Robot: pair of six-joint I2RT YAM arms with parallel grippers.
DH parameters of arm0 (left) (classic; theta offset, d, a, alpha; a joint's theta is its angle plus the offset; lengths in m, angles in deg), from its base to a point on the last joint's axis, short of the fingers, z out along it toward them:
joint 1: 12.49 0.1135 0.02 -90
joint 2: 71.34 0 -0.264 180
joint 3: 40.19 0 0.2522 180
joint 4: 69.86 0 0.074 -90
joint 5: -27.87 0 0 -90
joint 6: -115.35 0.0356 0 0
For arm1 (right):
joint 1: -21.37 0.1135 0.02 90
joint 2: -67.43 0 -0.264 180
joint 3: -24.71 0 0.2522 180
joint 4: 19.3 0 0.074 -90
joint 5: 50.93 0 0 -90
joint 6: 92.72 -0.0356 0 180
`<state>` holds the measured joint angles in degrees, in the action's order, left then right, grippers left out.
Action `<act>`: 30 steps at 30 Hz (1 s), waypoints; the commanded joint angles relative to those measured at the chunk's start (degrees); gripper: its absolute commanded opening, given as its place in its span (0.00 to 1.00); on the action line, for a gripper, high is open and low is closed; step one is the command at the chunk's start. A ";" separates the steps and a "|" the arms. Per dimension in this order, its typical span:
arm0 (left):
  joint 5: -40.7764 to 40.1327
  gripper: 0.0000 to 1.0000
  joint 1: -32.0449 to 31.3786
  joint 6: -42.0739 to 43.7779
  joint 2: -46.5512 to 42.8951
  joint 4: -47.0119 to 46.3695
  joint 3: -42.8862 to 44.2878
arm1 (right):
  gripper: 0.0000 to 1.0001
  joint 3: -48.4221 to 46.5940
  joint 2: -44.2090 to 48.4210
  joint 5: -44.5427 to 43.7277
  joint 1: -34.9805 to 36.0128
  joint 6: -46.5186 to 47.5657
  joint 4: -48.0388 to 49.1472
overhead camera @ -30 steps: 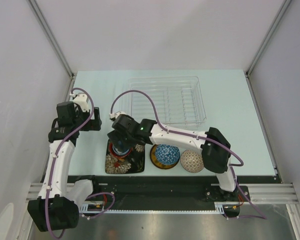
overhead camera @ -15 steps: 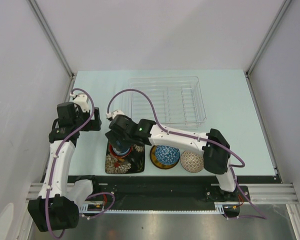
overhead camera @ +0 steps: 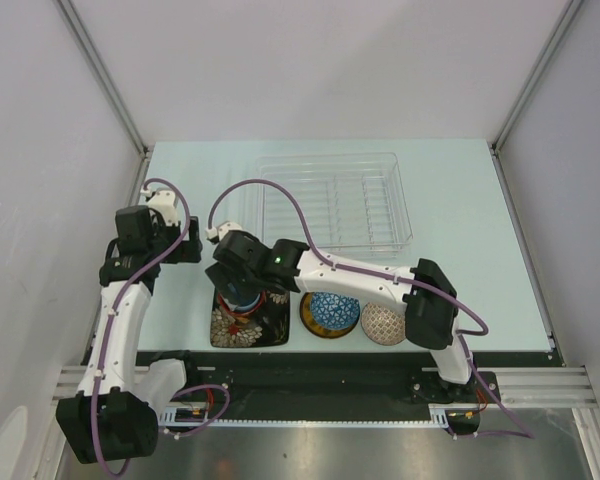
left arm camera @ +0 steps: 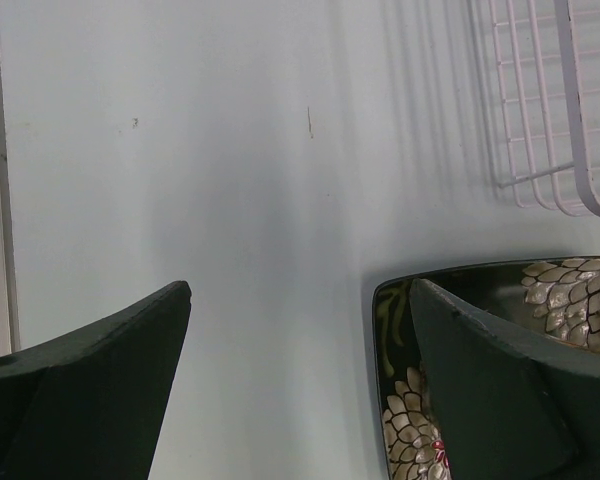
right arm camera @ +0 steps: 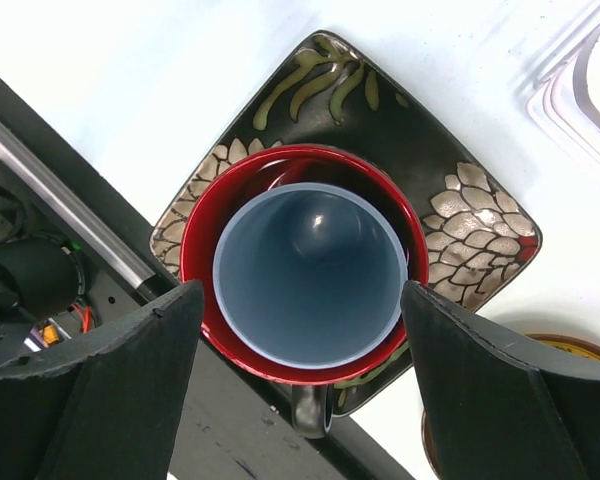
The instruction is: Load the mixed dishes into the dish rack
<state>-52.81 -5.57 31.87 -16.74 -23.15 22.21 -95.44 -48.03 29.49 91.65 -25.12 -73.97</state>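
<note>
The black square floral plate (overhead camera: 248,322) lies at the table's near edge. On it stands the dark red-lined mug (right arm camera: 202,272) with the pale blue cup (right arm camera: 308,275) nested inside. My right gripper (right arm camera: 302,335) is open, hovering right above them with a finger on each side. The blue patterned bowl (overhead camera: 334,309) sits on the yellow saucer (overhead camera: 310,321); the brownish bowl (overhead camera: 384,322) is to its right. The clear dish rack (overhead camera: 330,200) is at the back. My left gripper (left arm camera: 300,320) is open and empty over bare table left of the plate (left arm camera: 500,300).
The rack's near left corner (left arm camera: 555,110) shows in the left wrist view. The black front rail (overhead camera: 320,365) runs just in front of the dishes. Grey enclosure walls stand on both sides.
My right gripper has shifted slightly left and nearer over the mug and cup. The left arm has barely moved.
</note>
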 commanded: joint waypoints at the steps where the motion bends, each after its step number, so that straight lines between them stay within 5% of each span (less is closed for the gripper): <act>1: -0.36 0.96 0.55 0.77 -0.82 -2.45 -0.65 | 0.85 -2.07 -1.43 1.06 0.21 -0.02 0.04; 30: 0.26 0.96 0.73 0.86 -0.82 -3.24 -1.53 | 0.82 2.50 1.20 2.29 -1.46 -0.19 1.44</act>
<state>-52.94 -5.55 31.94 -16.87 -24.48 20.79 -93.85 -47.92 30.32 90.05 -24.94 -72.44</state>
